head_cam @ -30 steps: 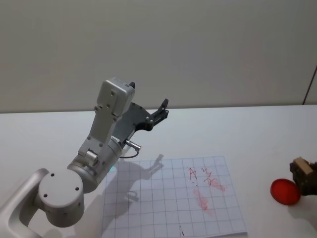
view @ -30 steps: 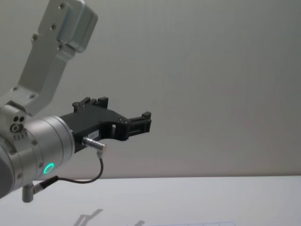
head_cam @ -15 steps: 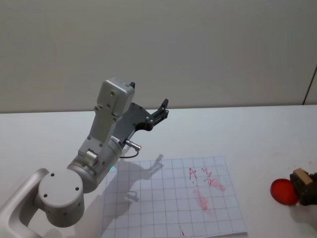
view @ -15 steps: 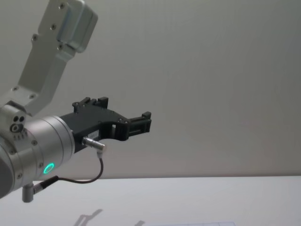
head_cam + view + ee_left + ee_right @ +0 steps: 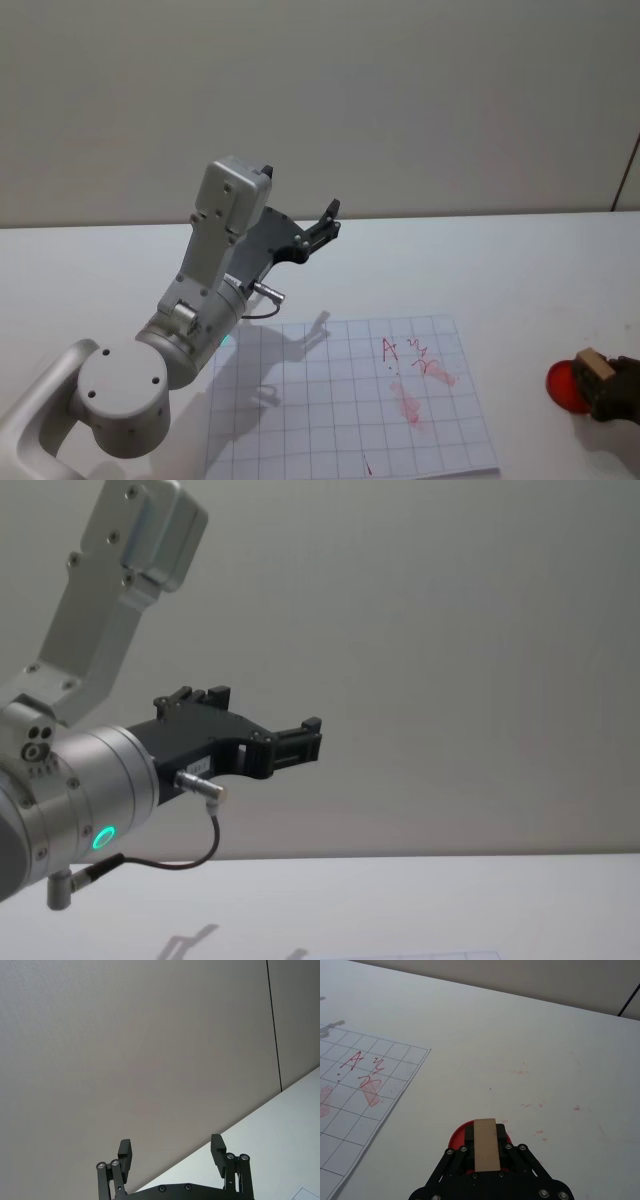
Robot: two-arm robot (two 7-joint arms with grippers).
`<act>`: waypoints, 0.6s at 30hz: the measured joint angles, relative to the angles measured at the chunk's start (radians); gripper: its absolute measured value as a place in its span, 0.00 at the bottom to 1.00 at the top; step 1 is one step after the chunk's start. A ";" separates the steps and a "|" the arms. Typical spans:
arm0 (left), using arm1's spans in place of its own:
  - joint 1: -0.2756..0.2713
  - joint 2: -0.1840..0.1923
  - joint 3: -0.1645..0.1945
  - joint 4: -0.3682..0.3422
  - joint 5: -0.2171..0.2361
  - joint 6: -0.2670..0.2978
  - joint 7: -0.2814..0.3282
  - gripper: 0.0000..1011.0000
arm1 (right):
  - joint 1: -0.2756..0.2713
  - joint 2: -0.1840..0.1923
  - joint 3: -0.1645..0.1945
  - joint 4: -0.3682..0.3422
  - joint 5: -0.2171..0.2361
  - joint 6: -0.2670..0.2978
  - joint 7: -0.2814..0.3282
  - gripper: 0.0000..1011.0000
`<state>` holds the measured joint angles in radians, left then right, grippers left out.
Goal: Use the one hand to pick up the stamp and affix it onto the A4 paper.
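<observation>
The tan stamp (image 5: 485, 1147) sits between the black ribbed fingers of my right gripper (image 5: 485, 1133), which is shut on it. In the head view the stamp (image 5: 592, 367) and right gripper (image 5: 612, 390) are at the far right edge, right over a round red ink pad (image 5: 562, 386); whether the stamp touches the pad I cannot tell. The A4 paper (image 5: 330, 410) lies flat left of them, gridded, with red marks and smears (image 5: 410, 395). My left gripper (image 5: 326, 224) is raised high over the table's back left, open and holding nothing.
The red ink pad (image 5: 461, 1133) lies on the white table (image 5: 530, 1050) a short way off the paper's right edge (image 5: 395, 1097). Faint red specks (image 5: 540, 1106) dot the table beyond the pad. The raised left arm (image 5: 90, 780) looms over the paper's left side.
My right gripper has come down and slightly left with the stamp, nearing the red ink pad. The left arm has not moved.
</observation>
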<state>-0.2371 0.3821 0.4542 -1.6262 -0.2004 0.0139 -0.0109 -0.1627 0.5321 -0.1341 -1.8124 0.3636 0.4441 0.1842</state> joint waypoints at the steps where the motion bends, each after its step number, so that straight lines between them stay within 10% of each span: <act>1: 0.000 0.000 0.000 0.000 0.000 0.000 0.000 0.99 | 0.002 -0.001 -0.001 0.001 -0.002 0.002 0.003 0.22; 18: 0.000 0.000 0.000 0.000 0.000 0.000 0.000 0.99 | 0.012 -0.009 -0.009 0.010 -0.012 0.016 0.015 0.66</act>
<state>-0.2371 0.3821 0.4542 -1.6262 -0.2004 0.0138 -0.0109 -0.1507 0.5232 -0.1428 -1.8021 0.3514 0.4597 0.1989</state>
